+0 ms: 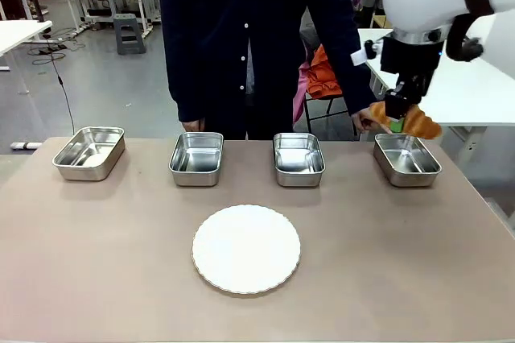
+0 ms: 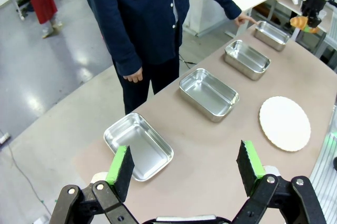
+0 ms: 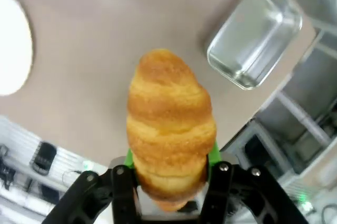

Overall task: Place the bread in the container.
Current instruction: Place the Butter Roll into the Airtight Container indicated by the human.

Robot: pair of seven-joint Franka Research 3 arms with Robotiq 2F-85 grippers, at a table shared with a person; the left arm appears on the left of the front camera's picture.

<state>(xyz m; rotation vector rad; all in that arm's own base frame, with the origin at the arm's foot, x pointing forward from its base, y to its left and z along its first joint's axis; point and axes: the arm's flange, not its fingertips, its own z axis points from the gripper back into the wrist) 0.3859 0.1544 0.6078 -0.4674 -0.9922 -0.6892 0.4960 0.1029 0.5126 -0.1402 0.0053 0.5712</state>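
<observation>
My right gripper [image 1: 402, 120] is shut on the bread [image 1: 420, 123], a golden-brown croissant, and holds it in the air just above the far rim of the rightmost steel container [image 1: 407, 159]. In the right wrist view the bread [image 3: 171, 124] stands up between the green pads, with the container [image 3: 255, 34] beyond it. The person's hand [image 1: 370, 122] points at that container's far left corner. My left gripper [image 2: 184, 163] is open and holds nothing, held up out of the front view, well away from the leftmost tray [image 2: 138, 145]. Farther off in the left wrist view, the bread [image 2: 300, 22] hangs in the right gripper.
Three more look-alike steel trays [image 1: 89, 152] [image 1: 196, 158] [image 1: 298, 159] stand in a row along the far side, all without contents. A round white plate [image 1: 246, 248] lies at the table's middle front. The person stands at the far edge behind the middle trays.
</observation>
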